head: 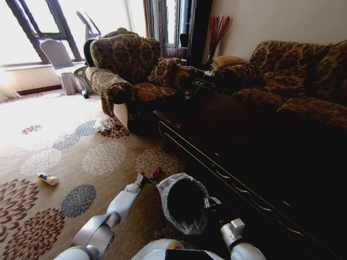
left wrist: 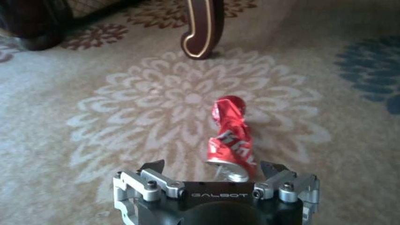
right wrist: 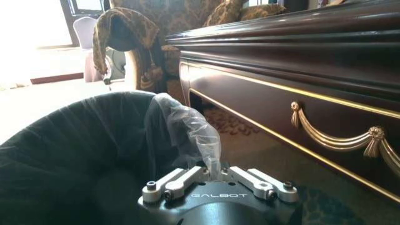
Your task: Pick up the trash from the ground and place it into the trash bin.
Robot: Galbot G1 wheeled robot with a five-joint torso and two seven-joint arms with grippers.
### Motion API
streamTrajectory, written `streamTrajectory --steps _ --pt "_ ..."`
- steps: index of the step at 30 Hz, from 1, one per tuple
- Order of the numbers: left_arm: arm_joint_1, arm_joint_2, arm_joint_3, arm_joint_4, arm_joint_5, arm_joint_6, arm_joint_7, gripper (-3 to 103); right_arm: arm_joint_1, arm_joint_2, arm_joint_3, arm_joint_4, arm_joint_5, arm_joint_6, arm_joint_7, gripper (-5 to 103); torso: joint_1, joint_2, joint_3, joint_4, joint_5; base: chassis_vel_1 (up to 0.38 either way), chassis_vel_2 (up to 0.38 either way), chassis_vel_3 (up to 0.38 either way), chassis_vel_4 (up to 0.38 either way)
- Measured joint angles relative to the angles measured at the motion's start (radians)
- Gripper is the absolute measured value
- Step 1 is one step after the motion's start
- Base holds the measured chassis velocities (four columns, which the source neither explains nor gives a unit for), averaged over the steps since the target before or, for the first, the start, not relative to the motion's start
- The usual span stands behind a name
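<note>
- Red is what stands out in the head view: the crushed red can lies on the flowered carpet, right at the tip of the left pincer, which reaches down to the floor for it. The trash bin sits just beside, between the two arms, so the drop should be short. The right pincer is at the bin's rim by the dark wooden table. More trash lies well apart: a yellowish wrapper piece off to the left and a white plastic bag near the armchair.
- Left wrist view: the left pincer is spread wide, one fingertip either side of the can's near end, not closed on it yet. I'd say it's lined up for the grab. White lettering runs along the can but it's too crumpled for me to read. "GALBOT" is printed on the pincer body.
- Right wrist view: the right pincer is pinched narrow on a fold of the whitish liner bag at the bin's edge, probably to keep the bin steady and its mouth open. Same "GALBOT" print here. The table's drawer front has a gold swag handle.
</note>
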Motion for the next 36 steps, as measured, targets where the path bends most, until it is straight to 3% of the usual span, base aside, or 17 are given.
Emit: streamTrajectory --steps 9,15,23,26,29,31,32,36 --pt "-0.023 -0.036 0.031 0.045 0.002 -0.001 0.013 100 0.005 -0.006 0.003 0.000 0.014 -0.003 0.000 4 0.000 0.000 0.000 -0.0001 -0.0001 0.000 0.000 0.000 0.000" --pt "-0.036 -0.057 0.039 0.076 0.053 0.000 -0.066 103 0.006 -0.006 0.003 -0.001 0.021 -0.003 -0.002 4 0.000 0.000 0.000 -0.0001 -0.0001 0.000 0.000 0.000 0.000" --pt "-0.050 -0.087 0.007 0.122 0.075 -0.006 -0.087 92 0.005 -0.005 0.001 -0.004 0.026 -0.002 -0.007 4 0.000 0.000 0.000 -0.0002 -0.0002 0.000 0.000 0.000 0.000" --pt "-0.053 -0.097 -0.018 0.144 0.097 -0.009 -0.089 81 0.003 -0.005 0.001 -0.004 0.028 0.000 -0.009 4 0.000 0.000 0.000 0.0001 -0.0001 0.000 0.000 0.000 0.000" --pt "-0.053 -0.100 -0.031 0.149 0.116 -0.009 -0.094 72 0.003 -0.006 0.002 -0.004 0.031 0.001 -0.010 4 0.000 0.000 0.000 0.0001 -0.0002 0.000 0.000 0.000 0.000" --pt "-0.053 -0.100 -0.034 0.150 0.127 -0.010 -0.094 72 0.003 -0.006 0.003 -0.004 0.032 0.002 -0.010 4 0.000 0.000 0.000 0.0000 -0.0001 0.000 0.000 0.000 0.000" --pt "-0.053 -0.100 -0.041 0.153 0.148 -0.012 -0.094 64 0.002 -0.006 0.005 -0.004 0.034 0.003 -0.011 4 0.000 0.000 0.000 0.0000 -0.0001 0.000 0.000 0.000 0.000" --pt "-0.053 -0.102 -0.048 0.155 0.158 -0.016 -0.092 56 -0.002 -0.006 0.009 -0.005 0.035 0.005 -0.015 4 0.000 0.000 0.000 0.0000 -0.0001 0.000 0.000 0.000 0.000"
